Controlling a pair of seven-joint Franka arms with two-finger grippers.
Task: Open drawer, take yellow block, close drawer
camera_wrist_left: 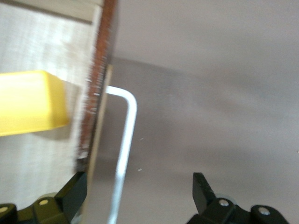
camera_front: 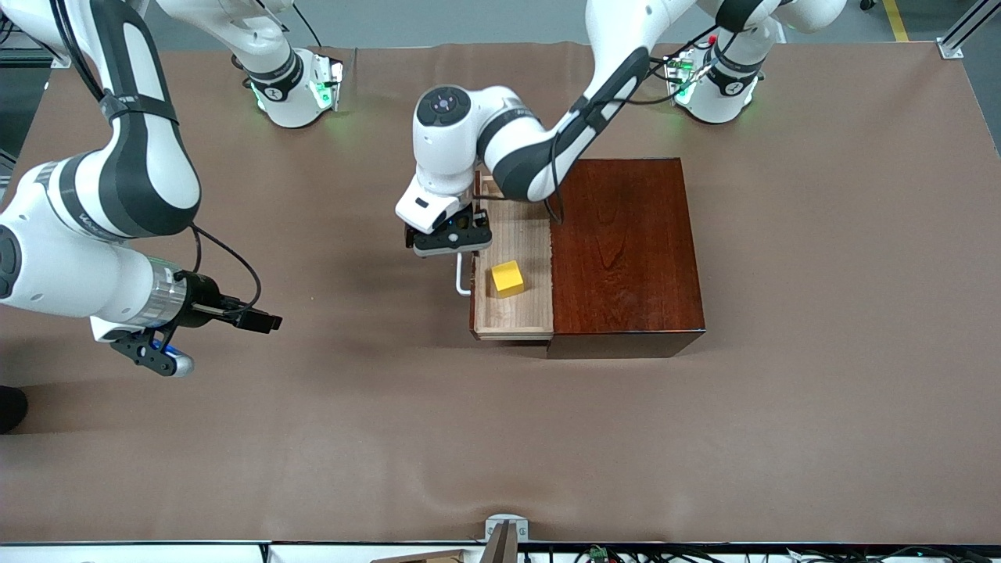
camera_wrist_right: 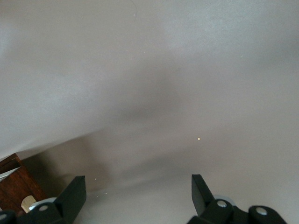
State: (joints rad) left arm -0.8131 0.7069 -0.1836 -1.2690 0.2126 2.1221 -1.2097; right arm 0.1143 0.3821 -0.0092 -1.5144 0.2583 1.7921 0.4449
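Now the drawer (camera_front: 512, 270) stands pulled out of the wooden box (camera_front: 626, 250) with the yellow block (camera_front: 507, 277) inside, the left gripper (camera_front: 447, 244) spread over its handle (camera_front: 463, 280), while the right gripper (camera_front: 156, 356) waits spread over the desk (camera_front: 500, 438).

Brown-covered table (camera_front: 782, 438), bearing glossy reddish-brown wooden box (camera_front: 626, 250).

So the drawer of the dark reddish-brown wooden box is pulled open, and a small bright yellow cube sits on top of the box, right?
Not quite. The drawer is open, but the small bright yellow cube lies inside it on the pale wood floor, not on top of the dark reddish-brown wooden box. The front view shows this.
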